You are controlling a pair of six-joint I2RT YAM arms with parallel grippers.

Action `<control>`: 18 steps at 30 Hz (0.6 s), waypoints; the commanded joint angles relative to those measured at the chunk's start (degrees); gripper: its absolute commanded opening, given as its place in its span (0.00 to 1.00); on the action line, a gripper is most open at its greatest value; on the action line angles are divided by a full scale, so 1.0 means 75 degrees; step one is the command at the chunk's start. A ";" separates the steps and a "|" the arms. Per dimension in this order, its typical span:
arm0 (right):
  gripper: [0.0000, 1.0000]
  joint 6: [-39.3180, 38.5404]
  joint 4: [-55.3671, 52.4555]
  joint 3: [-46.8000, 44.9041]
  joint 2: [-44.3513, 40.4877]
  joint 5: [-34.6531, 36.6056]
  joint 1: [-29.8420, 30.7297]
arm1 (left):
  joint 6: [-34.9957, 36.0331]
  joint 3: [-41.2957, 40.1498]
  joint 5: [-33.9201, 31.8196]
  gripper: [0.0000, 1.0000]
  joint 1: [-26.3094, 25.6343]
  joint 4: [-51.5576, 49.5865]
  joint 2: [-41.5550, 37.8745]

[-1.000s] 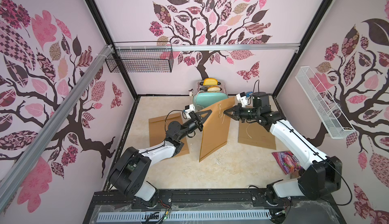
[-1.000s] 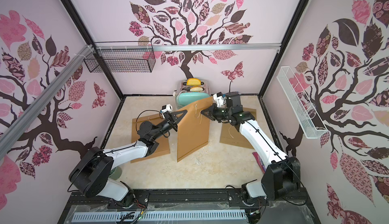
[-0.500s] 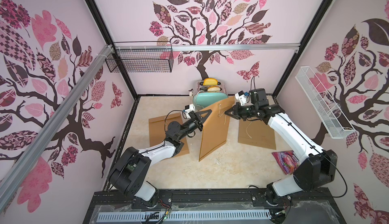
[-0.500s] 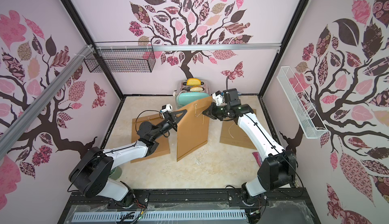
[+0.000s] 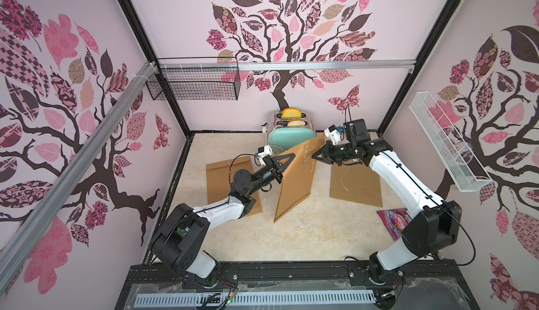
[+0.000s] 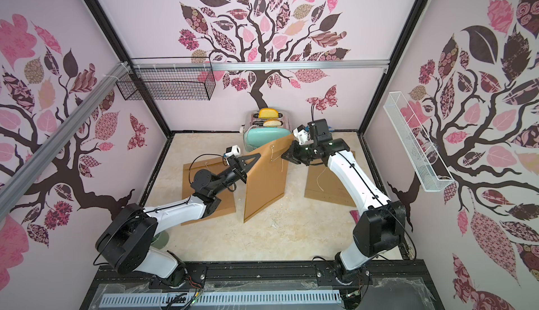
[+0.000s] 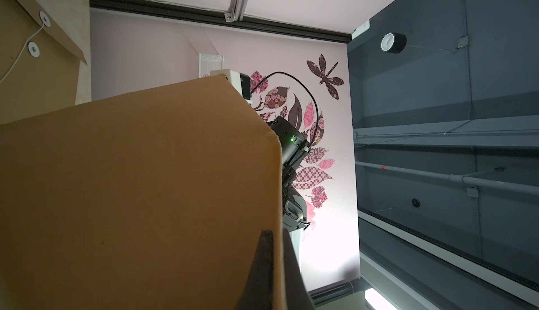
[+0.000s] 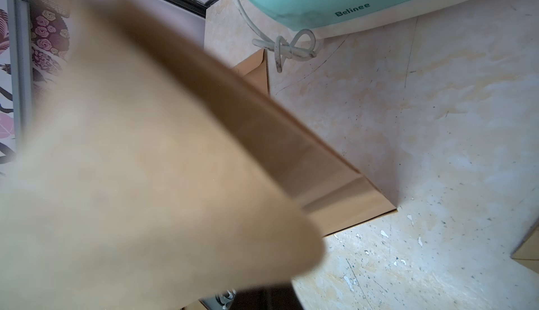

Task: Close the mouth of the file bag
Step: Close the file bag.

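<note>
file bag (image 5: 294,183) stands on edge just in front of the toaster (image 5: 291,135), w/ one low corner on the desk (image 5: 291,241) and its top end nearest the toaster. left fingers (image 5: 284,158) are clamped tight on the bag's long edge. right fingers (image 5: 320,157) are closed too, pinching the tie string in front of the flap.

risks, as i judge them:
- both grips are thin pinches, left on paper, right on the tie string. if the arms pull apart or twist, the bag could tear or slip out.
- if the left side lets go, the bag prob flops onto a flat envelope (image 5: 218,174) farther from the toaster.
- the tie string's tail dangles loose and may snag.
- can't tell if the flap is folded, since it's blurred in the right wrist view.
</note>
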 commanded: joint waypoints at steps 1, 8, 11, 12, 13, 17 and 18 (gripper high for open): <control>0.00 -0.0252 -0.0326 0.0498 0.0084 0.0020 -0.0019 | -0.0003 -0.0018 0.0119 0.00 -0.0103 0.0387 -0.0160; 0.00 -0.0244 -0.0576 0.1144 0.0347 -0.0198 -0.0010 | 0.0019 -0.0036 0.0127 0.00 -0.0173 0.0340 -0.0135; 0.00 -0.0161 -0.0500 0.1268 0.0335 -0.0419 -0.0002 | 0.0011 -0.0059 0.0130 0.00 -0.0177 0.0352 -0.0013; 0.00 -0.0144 -0.0511 0.1327 0.0335 -0.0491 -0.0007 | 0.0019 -0.0055 0.0119 0.00 -0.0186 0.0374 0.0039; 0.00 -0.0126 -0.0502 0.1349 0.0336 -0.0552 -0.0006 | 0.0020 -0.0044 0.0123 0.00 -0.0180 0.0375 0.0090; 0.00 -0.0058 -0.0440 0.1335 0.0237 -0.0690 0.0033 | 0.0043 0.0024 0.0095 0.00 -0.0179 0.0378 0.0208; 0.00 -0.0043 -0.0435 0.1340 0.0212 -0.0698 0.0060 | 0.0043 0.0064 0.0095 0.00 -0.0175 0.0379 0.0243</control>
